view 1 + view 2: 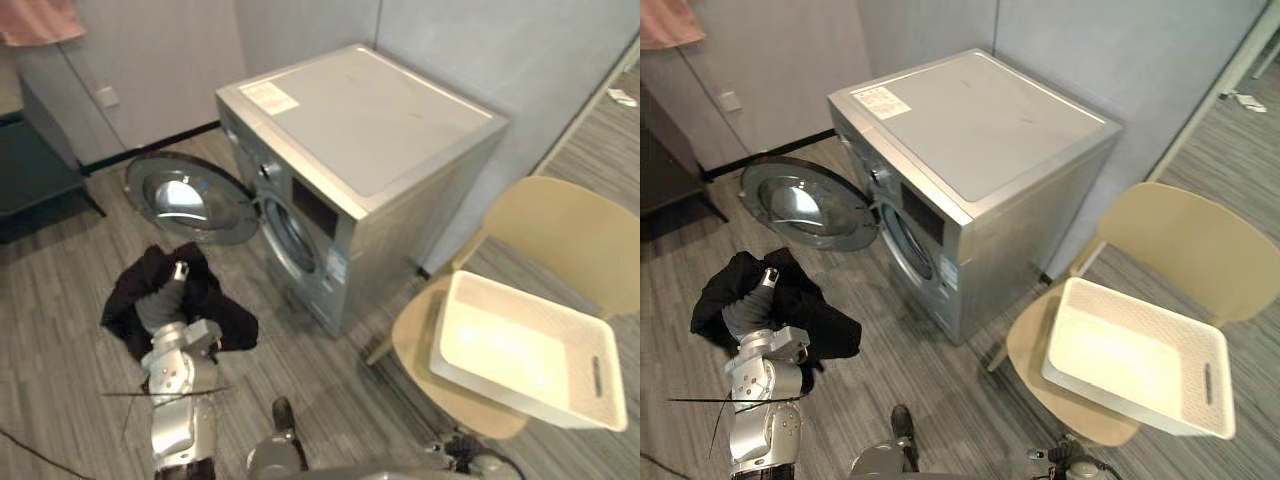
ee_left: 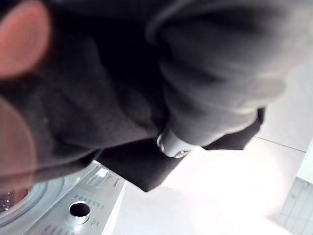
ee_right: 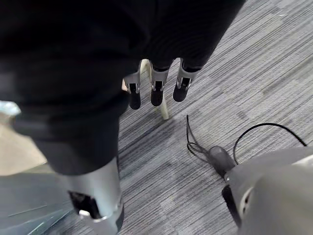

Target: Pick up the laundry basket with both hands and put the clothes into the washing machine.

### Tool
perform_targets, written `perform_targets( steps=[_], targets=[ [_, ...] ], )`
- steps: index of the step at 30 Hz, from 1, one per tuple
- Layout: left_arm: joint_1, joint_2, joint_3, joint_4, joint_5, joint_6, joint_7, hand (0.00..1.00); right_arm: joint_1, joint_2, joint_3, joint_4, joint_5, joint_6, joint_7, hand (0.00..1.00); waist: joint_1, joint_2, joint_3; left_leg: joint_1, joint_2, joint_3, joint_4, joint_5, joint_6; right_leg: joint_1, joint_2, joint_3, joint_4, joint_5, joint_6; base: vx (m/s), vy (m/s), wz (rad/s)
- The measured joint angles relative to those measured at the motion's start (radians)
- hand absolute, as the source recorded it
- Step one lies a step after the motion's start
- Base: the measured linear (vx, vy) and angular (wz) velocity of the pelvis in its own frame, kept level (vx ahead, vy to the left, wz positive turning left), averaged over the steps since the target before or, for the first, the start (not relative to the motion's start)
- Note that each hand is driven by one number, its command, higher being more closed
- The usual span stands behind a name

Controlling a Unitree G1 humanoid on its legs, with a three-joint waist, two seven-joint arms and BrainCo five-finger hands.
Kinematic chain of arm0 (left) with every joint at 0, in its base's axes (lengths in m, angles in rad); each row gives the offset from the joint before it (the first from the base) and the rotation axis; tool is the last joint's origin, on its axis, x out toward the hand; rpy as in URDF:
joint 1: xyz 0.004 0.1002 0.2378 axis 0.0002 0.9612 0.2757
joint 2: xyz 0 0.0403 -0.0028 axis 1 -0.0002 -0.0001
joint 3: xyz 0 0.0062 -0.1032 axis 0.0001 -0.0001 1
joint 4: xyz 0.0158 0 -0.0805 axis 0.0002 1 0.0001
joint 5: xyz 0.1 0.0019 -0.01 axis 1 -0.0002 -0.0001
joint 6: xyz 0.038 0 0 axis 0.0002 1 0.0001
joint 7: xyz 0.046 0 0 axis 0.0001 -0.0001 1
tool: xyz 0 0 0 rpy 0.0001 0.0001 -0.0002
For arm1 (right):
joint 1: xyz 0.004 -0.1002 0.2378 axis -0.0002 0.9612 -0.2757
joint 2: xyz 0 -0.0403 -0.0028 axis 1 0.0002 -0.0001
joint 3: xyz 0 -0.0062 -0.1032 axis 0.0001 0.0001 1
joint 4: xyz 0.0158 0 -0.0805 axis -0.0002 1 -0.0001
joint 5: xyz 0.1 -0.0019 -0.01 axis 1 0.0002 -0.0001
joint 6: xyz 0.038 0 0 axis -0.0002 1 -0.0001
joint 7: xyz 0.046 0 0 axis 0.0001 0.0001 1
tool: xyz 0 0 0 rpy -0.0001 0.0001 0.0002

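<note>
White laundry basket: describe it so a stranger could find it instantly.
Start at the silver front-loading washing machine. To its right stands a beige chair; the white rectangular plastic basket sits on its seat. It alone is white, open-topped and slot-handled.

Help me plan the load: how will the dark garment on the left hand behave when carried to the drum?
Likely floppy: the dark garment sags in folds around the left hand. Probably light, since that hand alone carries it. Its trailing folds might catch on the open door.

Beige chair (image 1: pixel 560 235) stands by grey wall (image 1: pixel 480 50).
</note>
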Motion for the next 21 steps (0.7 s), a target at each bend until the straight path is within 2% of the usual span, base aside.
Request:
perform_targets(
  steps=[1, 2, 3, 4, 5, 6, 7, 8, 10, 11, 12, 13, 14, 15, 16, 18, 19, 20, 21],
  targets=[
    [0.008, -0.001, -0.012, 0.021, -0.006, 0.0, -0.008, 1.0, -0.002, 0.008, -0.037, 0.02, 0.01, 0.004, 0.002, 0.0, 0.005, -0.006, 0.004, -0.02, -0.012, -0.004, 0.095, -0.075, 0.004, 0.021, -0.048, -0.011, 0.049, -0.001, -0.014, 0.2, 0.156, 0.43],
    [0.014, -0.001, -0.021, 0.033, -0.016, 0.001, -0.016, 1.0, -0.002, 0.009, -0.048, 0.023, 0.014, 0.01, 0.002, 0.0, 0.001, -0.009, 0.006, -0.031, -0.021, -0.009, 0.14, -0.104, 0.007, 0.026, -0.081, -0.015, 0.093, -0.003, -0.022, 0.18, 0.147, 0.45],
    [0.018, -0.006, -0.037, 0.055, -0.022, 0.003, -0.025, 1.0, 0.005, 0.007, -0.051, 0.02, 0.02, 0.018, 0.002, 0.0, -0.003, -0.011, 0.008, -0.043, -0.038, -0.023, 0.201, -0.144, 0.015, 0.028, -0.135, -0.006, 0.176, 0.002, -0.032, 0.23, 0.22, 0.71],
    [0.018, -0.005, -0.075, 0.098, -0.023, 0.006, -0.041, 1.0, 0.028, 0.005, -0.089, 0.019, 0.02, 0.023, 0.003, 0.0, -0.016, -0.004, 0.01, -0.036, -0.073, -0.051, 0.243, -0.194, 0.035, 0.007, -0.211, 0.056, 0.326, 0.049, -0.15, 0.31, 0.342, 1.15],
    [0.018, -0.001, -0.123, 0.149, -0.028, 0.011, -0.052, 1.0, 0.055, 0.006, -0.124, 0.013, 0.027, 0.025, 0.005, 0.0, -0.037, 0.009, 0.017, -0.002, -0.111, -0.095, 0.244, -0.227, 0.057, -0.043, -0.252, 0.212, 0.472, 0.18, -0.304, 0.42, 0.426, 1.16],
    [0.014, 0.004, -0.148, 0.174, -0.038, 0.013, -0.061, 1.0, 0.075, 0.014, -0.136, -0.008, 0.041, -0.003, 0.002, 0.0, -0.05, 0.024, 0.02, 0.018, -0.123, -0.127, 0.24, -0.24, 0.062, -0.082, -0.241, 0.327, 0.542, 0.167, -0.271, 0.36, 0.333, 1.18],
    [0.008, 0.015, -0.18, 0.223, -0.06, 0.017, -0.065, 1.0, 0.067, 0.032, -0.152, -0.05, 0.063, -0.014, 0.008, 0.0, -0.071, 0.026, 0.044, 0.059, -0.138, -0.181, 0.223, -0.257, 0.082, -0.171, -0.156, 0.527, 0.686, 0.04, -0.147, 0.36, 0.278, 0.99],
    [0.006, 0.027, -0.198, 0.263, -0.074, 0.024, -0.066, 1.0, 0.056, 0.045, -0.153, -0.06, 0.077, -0.016, 0.008, 0.0, -0.086, 0.025, 0.061, 0.1, -0.158, -0.209, 0.193, -0.258, 0.086, -0.227, -0.089, 0.597, 0.761, -0.035, -0.144, 0.43, 0.26, 1.17],
    [0.015, 0.026, -0.242, 0.322, -0.106, 0.039, -0.08, 1.0, 0.083, 0.082, -0.169, -0.086, 0.105, -0.014, 0.003, 0.0, -0.097, -0.017, 0.076, 0.216, -0.211, -0.271, 0.139, -0.268, 0.098, -0.339, 0.042, 0.651, 0.814, -0.159, -0.163, 0.41, 0.199, 1.08],
    [0.016, 0.023, -0.252, 0.327, -0.109, 0.043, -0.082, 1.0, 0.097, 0.092, -0.181, -0.113, 0.113, -0.013, 0.001, 0.0, -0.099, -0.022, 0.08, 0.24, -0.224, -0.291, 0.134, -0.275, 0.1, -0.371, 0.078, 0.664, 0.807, -0.179, -0.161, 0.39, 0.076, 1.03],
    [0.014, 0.01, -0.273, 0.337, -0.11, 0.044, -0.083, 1.0, 0.127, 0.108, -0.187, -0.154, 0.129, -0.013, 0.0, 0.0, -0.114, -0.021, 0.08, 0.275, -0.237, -0.33, 0.135, -0.295, 0.096, -0.436, 0.153, 0.7, 0.765, -0.203, -0.153, 0.39, 0.058, 0.87],
    [0.013, 0.004, -0.284, 0.343, -0.11, 0.044, -0.085, 1.0, 0.14, 0.114, -0.19, -0.17, 0.135, -0.016, 0.0, 0.0, -0.125, -0.019, 0.081, 0.293, -0.244, -0.353, 0.135, -0.305, 0.094, -0.466, 0.191, 0.725, 0.732, -0.207, -0.148, 0.48, 0.051, 1.11],
    [0.01, -0.009, -0.307, 0.354, -0.11, 0.046, -0.097, 1.0, 0.16, 0.123, -0.191, -0.198, 0.145, -0.016, 0.0, 0.0, -0.146, -0.011, 0.082, 0.324, -0.247, -0.382, 0.134, -0.329, 0.086, -0.51, 0.256, 0.768, 0.649, -0.208, -0.125, 0.43, 0.025, 0.93],
    [0.004, -0.019, -0.336, 0.364, -0.11, 0.048, -0.112, 1.0, 0.176, 0.13, -0.193, -0.221, 0.162, -0.012, -0.003, 0.0, -0.153, -0.004, 0.082, 0.362, -0.248, -0.397, 0.13, -0.36, 0.081, -0.539, 0.29, 0.766, 0.554, -0.193, -0.106, 0.45, 0.024, 0.76],
    [0.001, -0.025, -0.345, 0.371, -0.11, 0.048, -0.122, 1.0, 0.18, 0.136, -0.192, -0.23, 0.17, -0.01, -0.003, 0.0, -0.153, -0.003, 0.078, 0.384, -0.251, -0.394, 0.124, -0.375, 0.079, -0.549, 0.294, 0.733, 0.507, -0.18, -0.103, 0.49, 0.039, 0.3],
    [-0.005, -0.043, -0.361, 0.398, -0.11, 0.059, -0.126, 1.0, 0.197, 0.136, -0.191, -0.238, 0.179, -0.002, -0.003, 0.0, -0.152, 0.001, 0.043, 0.464, -0.257, -0.354, 0.076, -0.416, 0.064, -0.537, 0.235, 0.45, 0.428, -0.108, -0.204, 0.58, 0.061, -0.23],
    [-0.007, -0.045, -0.369, 0.408, -0.109, 0.066, -0.128, 1.0, 0.21, 0.135, -0.191, -0.24, 0.179, 0.001, -0.003, 0.0, -0.152, 0.001, 0.019, 0.492, -0.261, -0.326, 0.065, -0.429, 0.039, -0.505, 0.224, 0.315, 0.397, -0.094, -0.251, 0.68, 0.08, -0.46],
    [-0.01, -0.042, -0.377, 0.42, -0.108, 0.07, -0.131, 1.0, 0.237, 0.145, -0.201, -0.241, 0.181, 0.013, -0.022, 0.0, -0.155, -0.018, -0.005, 0.501, -0.278, -0.283, 0.101, -0.438, 0.024, -0.461, 0.213, 0.26, 0.34, -0.079, -0.301, 0.72, 0.076, -0.44],
    [-0.03, -0.064, -0.378, 0.465, -0.104, 0.08, -0.139, 1.0, 0.25, 0.146, -0.206, -0.24, 0.187, 0.021, -0.024, 0.0, -0.173, 0.001, -0.011, 0.475, -0.237, -0.227, 0.255, -0.459, -0.011, -0.423, 0.239, 0.254, 0.335, -0.085, -0.388, 0.84, 0.078, -0.35]
  ],
)
